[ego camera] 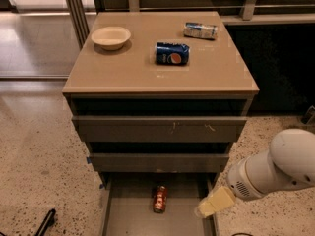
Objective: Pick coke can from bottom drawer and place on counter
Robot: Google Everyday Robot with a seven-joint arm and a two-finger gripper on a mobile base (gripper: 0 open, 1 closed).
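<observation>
The coke can (159, 199), red-orange, lies on its side in the middle of the open bottom drawer (129, 216), a shallow grey tray pulled out at floor level. My gripper (210, 206), with cream-coloured tips, hangs low at the drawer's right edge, to the right of the can and apart from it. The white arm (275, 168) reaches in from the right. The tan counter (123, 70) tops the cabinet above.
On the counter a dark blue Pepsi can (172, 53) lies on its side, a blue-and-white can (200, 30) lies at the back right, and a cream bowl (111, 37) stands at the back left. Two wider drawers (157, 129) sit shut above. Speckled floor on both sides.
</observation>
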